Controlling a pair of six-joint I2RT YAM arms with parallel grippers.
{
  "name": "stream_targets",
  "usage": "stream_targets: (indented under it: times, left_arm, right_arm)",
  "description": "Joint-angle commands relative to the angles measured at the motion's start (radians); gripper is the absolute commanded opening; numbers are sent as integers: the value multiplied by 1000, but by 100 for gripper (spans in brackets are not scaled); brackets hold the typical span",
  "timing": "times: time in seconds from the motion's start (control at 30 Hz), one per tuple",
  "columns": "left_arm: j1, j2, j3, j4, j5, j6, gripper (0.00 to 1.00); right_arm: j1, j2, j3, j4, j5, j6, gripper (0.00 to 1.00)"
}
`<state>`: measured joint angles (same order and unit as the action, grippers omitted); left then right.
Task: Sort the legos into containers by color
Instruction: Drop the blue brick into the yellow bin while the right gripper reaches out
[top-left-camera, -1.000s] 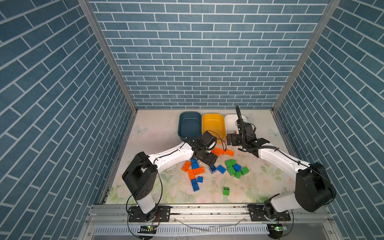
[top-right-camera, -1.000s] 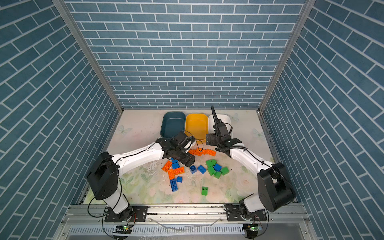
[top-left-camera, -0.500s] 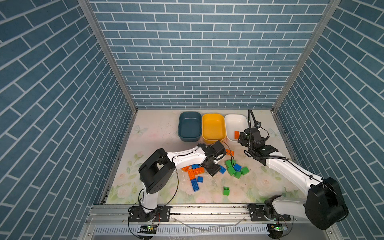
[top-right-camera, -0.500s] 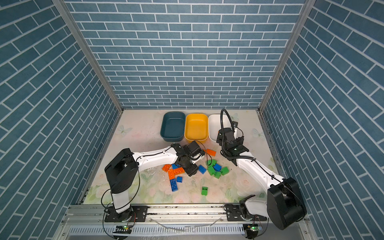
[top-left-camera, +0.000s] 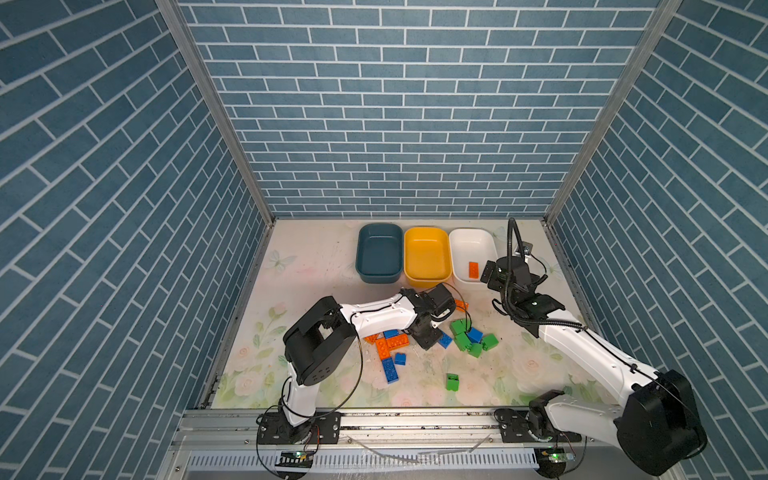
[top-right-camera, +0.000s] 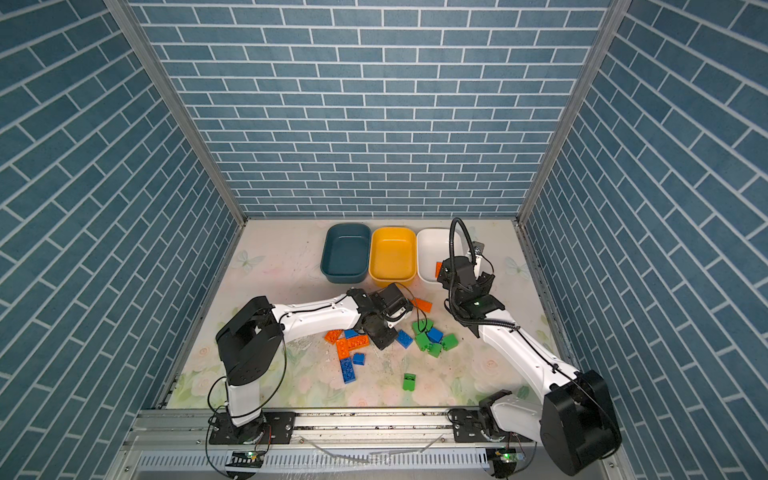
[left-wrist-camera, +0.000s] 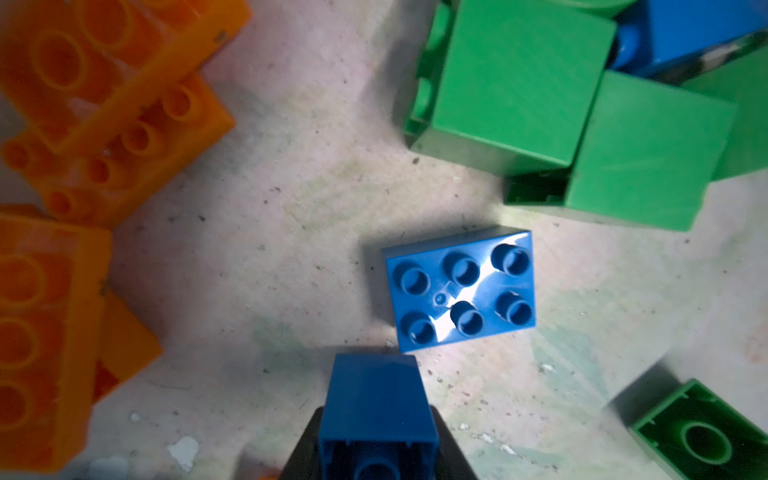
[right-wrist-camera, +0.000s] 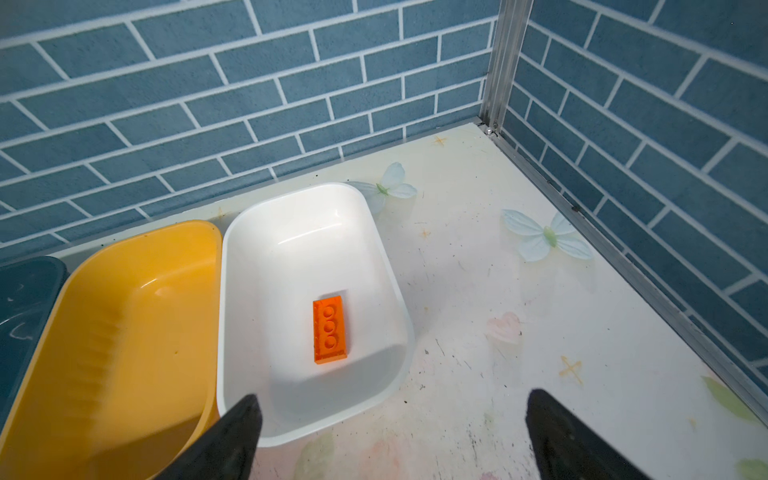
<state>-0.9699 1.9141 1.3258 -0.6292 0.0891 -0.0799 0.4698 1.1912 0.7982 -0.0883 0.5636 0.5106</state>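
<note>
My left gripper is shut on a blue lego, low among the pile in the middle of the table. Just beyond it lies a six-stud blue brick, with green bricks and orange bricks around it. In a top view the green cluster sits right of that gripper and the orange and blue bricks left of it. My right gripper stands open and empty in front of the white container, which holds one orange brick. The teal container and the yellow container hold nothing.
A lone green brick lies nearer the front edge, and a long blue brick lies left of it. One orange brick rests behind the left wrist. Brick-pattern walls close in the back and both sides.
The left gripper reached further right into the pile and closed on a blue brick. The right gripper drew back from over the white container, where an orange brick now lies.
</note>
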Motion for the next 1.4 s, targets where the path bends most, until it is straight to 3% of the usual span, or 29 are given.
stream_targets:
  times: [0.0,0.3,0.53,0.87,0.97,1.03,1.17,1.3,1.37]
  left_arm:
    - [25,-55,16,44,-19,-46,18]
    - [169,-87,76,250,29,-185,17]
    - [218,100,329,268,-22,-248,20]
    - [267,388,735,132,-97,-417,21]
    - [285,460,835,97,-66,-453,24]
    - [290,503,916,64,-47,-452,29]
    - [289,539,1025,-14,-35,-418,48]
    - [287,474,962,6,-57,-390,68]
    - [286,430,904,28,-76,-379,75]
  right_arm:
    - [-5,-15,-25,27,-107,-70,99]
    - [-5,-4,-36,35,-280,-103,99]
    - [-5,20,-28,31,-303,-58,99]
    - [-5,59,-4,-40,-371,-46,97]
    - [-5,73,11,-67,-386,-40,97]
    - [-6,88,27,-90,-414,-41,97]
    - [-5,119,42,-102,-507,-59,98]
    - [-5,153,32,-69,-495,-25,95]
    - [-5,173,27,-50,-555,-76,94]
